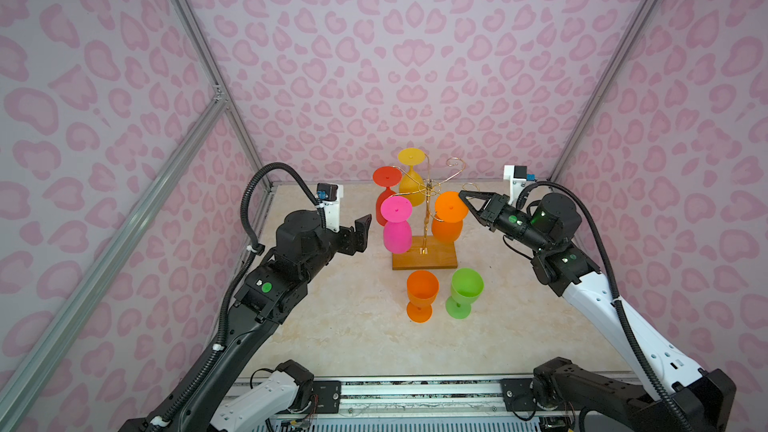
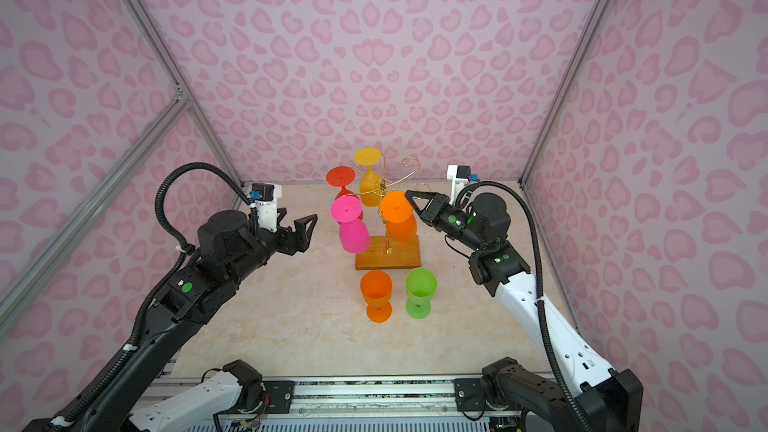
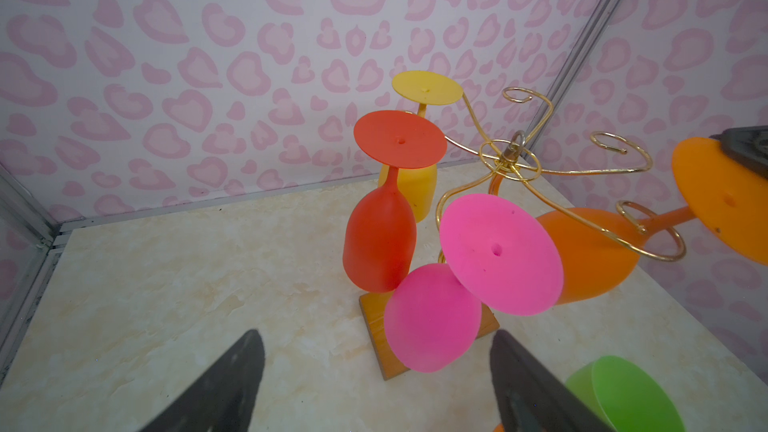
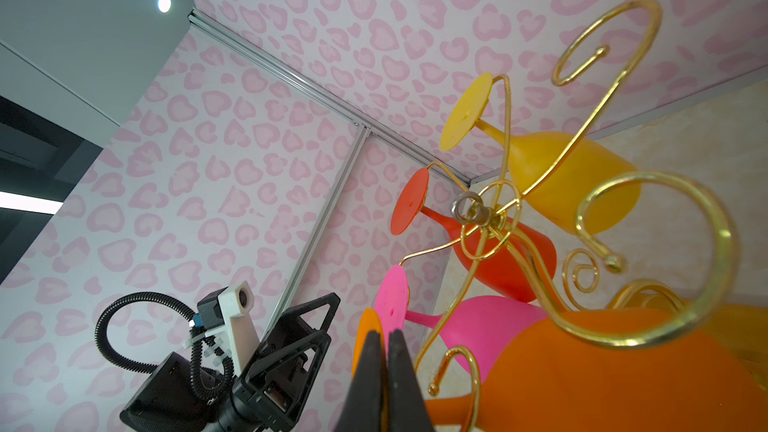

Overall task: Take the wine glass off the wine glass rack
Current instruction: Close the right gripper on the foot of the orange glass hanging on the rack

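Observation:
The wine glass rack, gold wire on a brown wooden base, stands mid-table. An orange wine glass hangs upside down on its right arm. My right gripper is shut on the rim of that glass's foot disc. Pink, red and yellow glasses hang on other arms. My left gripper stands open just left of the pink glass, holding nothing.
An orange glass and a green glass stand upright on the marble tabletop in front of the rack's base. Two curled rack arms at the back right carry nothing. Pink patterned walls close in on three sides.

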Controlling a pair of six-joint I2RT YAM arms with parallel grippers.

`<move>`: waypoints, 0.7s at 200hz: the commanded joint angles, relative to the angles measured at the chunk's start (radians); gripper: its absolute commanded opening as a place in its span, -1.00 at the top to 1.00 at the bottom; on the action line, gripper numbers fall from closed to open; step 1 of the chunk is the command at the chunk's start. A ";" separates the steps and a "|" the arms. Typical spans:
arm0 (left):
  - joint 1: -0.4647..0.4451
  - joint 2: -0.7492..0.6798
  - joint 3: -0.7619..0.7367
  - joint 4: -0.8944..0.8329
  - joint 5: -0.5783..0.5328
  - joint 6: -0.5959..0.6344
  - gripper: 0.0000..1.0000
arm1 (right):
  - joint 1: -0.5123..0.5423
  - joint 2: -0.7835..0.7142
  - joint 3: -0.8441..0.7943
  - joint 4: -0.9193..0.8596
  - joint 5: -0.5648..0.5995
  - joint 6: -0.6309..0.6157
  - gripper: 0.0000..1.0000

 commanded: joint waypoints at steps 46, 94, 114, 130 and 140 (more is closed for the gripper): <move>0.004 -0.001 0.000 0.042 0.012 -0.005 -0.73 | 0.033 0.009 0.017 -0.005 -0.018 -0.007 1.00; 0.005 0.004 0.000 0.043 0.020 -0.004 -0.73 | 0.057 0.019 0.046 -0.046 -0.012 -0.027 1.00; 0.005 0.008 0.002 0.045 0.023 -0.004 -0.73 | 0.066 0.026 0.055 -0.048 -0.006 -0.031 1.00; 0.007 0.009 0.002 0.045 0.028 -0.004 -0.73 | 0.075 0.039 0.066 -0.051 -0.005 -0.034 1.00; 0.007 0.009 0.001 0.045 0.028 -0.003 -0.73 | 0.083 0.049 0.073 -0.055 -0.004 -0.038 1.00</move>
